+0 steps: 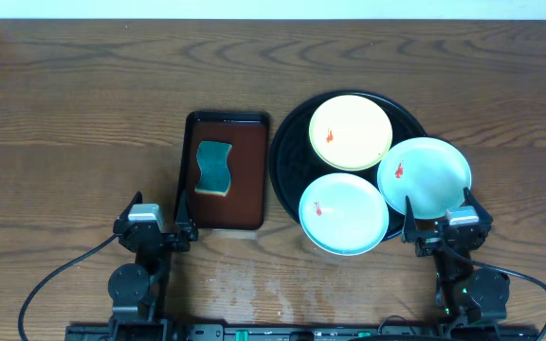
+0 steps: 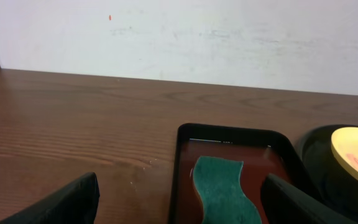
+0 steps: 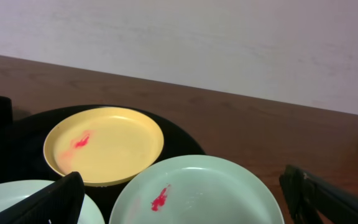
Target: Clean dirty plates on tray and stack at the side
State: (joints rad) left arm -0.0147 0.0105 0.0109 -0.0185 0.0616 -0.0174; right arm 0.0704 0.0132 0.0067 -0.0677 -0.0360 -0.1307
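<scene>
The large round black tray (image 1: 290, 142) holds three plates, each with a red smear. The pale yellow plate (image 1: 351, 132) is at the back. One mint-white plate (image 1: 343, 213) is at the front left and another (image 1: 425, 175) is at the right, overhanging the rim. In the right wrist view I see the yellow plate (image 3: 104, 144), the right mint plate (image 3: 197, 193) and an edge of the other (image 3: 17, 202). My right gripper (image 1: 441, 231) is open and empty just in front of the right mint plate (image 3: 182, 208). My left gripper (image 1: 159, 232) is open and empty near the front edge (image 2: 179, 208).
A dark-brown rectangular tray (image 1: 245, 170) lies left of the black tray with a wavy teal sponge (image 1: 214, 169) in it; both show in the left wrist view, the tray (image 2: 185, 162) and sponge (image 2: 222, 190). A pale wall stands beyond the table's far edge.
</scene>
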